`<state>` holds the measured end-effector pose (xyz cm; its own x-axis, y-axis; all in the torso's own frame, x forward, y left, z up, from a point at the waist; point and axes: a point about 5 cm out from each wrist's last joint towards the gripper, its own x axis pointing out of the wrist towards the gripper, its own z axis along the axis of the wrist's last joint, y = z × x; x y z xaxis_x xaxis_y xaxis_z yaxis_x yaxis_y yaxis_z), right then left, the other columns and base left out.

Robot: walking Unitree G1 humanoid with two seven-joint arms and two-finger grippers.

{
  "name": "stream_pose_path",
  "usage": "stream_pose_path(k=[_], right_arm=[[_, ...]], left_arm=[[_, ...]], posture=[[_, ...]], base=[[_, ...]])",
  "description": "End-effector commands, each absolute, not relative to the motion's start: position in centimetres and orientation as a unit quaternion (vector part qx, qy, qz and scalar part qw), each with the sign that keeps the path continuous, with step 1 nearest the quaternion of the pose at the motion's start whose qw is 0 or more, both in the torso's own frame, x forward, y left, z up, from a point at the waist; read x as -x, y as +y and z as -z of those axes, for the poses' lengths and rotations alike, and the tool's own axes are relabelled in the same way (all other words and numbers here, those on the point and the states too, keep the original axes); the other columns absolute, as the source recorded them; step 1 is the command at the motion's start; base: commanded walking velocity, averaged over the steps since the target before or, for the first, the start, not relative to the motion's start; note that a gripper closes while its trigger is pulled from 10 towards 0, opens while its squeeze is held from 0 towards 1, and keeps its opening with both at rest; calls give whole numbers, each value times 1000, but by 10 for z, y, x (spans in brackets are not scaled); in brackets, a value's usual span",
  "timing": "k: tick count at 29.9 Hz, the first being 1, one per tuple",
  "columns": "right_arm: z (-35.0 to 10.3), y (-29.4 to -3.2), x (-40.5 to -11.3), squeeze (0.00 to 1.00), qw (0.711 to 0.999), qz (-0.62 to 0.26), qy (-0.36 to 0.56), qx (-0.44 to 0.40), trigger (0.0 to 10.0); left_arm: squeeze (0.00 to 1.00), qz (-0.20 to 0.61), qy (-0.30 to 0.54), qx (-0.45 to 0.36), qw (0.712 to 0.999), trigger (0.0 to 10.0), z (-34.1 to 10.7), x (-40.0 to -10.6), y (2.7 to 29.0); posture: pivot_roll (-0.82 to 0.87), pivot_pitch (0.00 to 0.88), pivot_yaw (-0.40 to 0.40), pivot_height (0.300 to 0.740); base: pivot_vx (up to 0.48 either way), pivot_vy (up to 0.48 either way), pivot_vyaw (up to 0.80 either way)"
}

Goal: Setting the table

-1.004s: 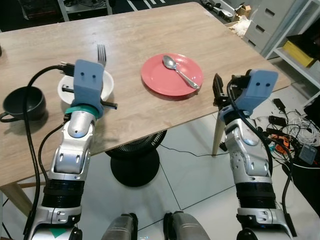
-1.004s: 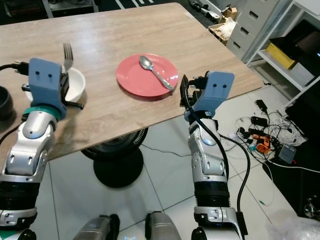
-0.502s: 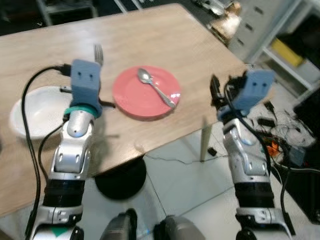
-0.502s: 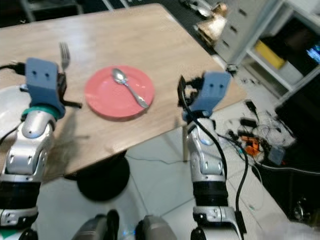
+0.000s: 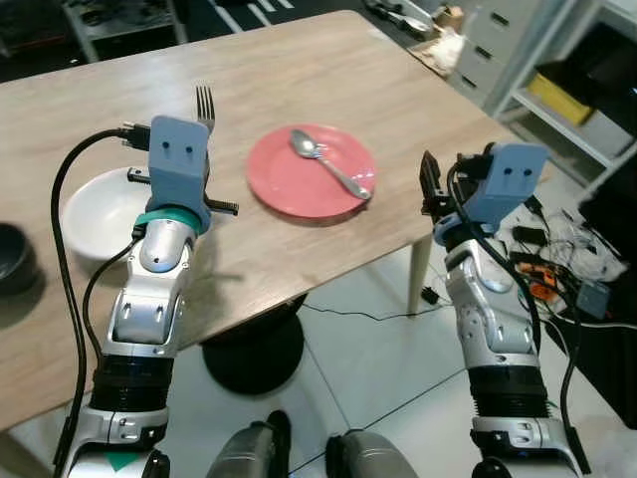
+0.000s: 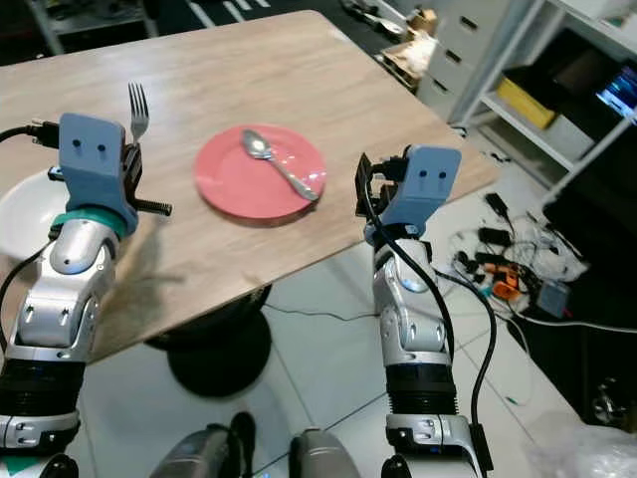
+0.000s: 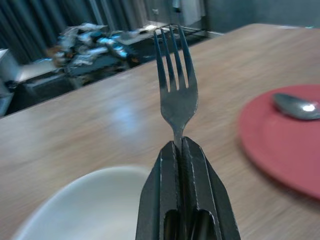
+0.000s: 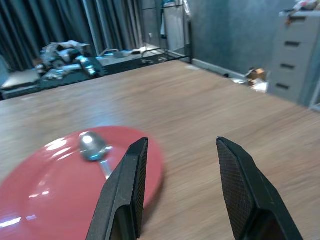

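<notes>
We see our left end effector (image 7: 182, 150) clamped on the upright silver metal fork (image 7: 175, 90) above the wooden tabletop (image 5: 299, 60); our right end effector (image 8: 182, 145) spread apart near the round red plate (image 8: 45, 195).

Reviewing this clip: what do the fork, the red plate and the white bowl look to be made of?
Fork: polished metal, probably steel, grey with a soft sheen. Red plate: glossy, bright highlights; glazed ceramic or hard plastic, cannot tell. White bowl: smooth, duller white, likely ceramic or melamine.
</notes>
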<state>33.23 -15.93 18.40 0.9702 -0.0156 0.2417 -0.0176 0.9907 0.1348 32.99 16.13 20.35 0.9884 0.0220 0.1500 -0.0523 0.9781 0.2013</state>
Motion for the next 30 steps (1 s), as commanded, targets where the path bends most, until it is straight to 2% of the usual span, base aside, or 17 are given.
stream_pose_path(k=[1,13,23,30], right_arm=[[-182,-162,-331,0,990,7,-120,-69,10000],[-182,-162,-331,0,990,7,-120,-70,10000],[-180,-156,-334,0,990,0,-119,-78,10000],[-184,-158,-337,0,989,-5,-125,-74,10000]], left_arm=[[0,-20,-55,-106,993,10000,-197,-330,163],[0,-22,-48,-105,993,10000,-195,-331,164],[0,-28,-54,-109,992,10000,-197,-331,168],[0,-22,-64,-117,991,10000,-202,-331,164]], posture=[[-82,68,31,740],[-81,67,30,740],[-54,29,19,740],[-55,38,31,740]], base=[[345,-289,0],[370,-276,0],[0,0,0],[0,0,0]])
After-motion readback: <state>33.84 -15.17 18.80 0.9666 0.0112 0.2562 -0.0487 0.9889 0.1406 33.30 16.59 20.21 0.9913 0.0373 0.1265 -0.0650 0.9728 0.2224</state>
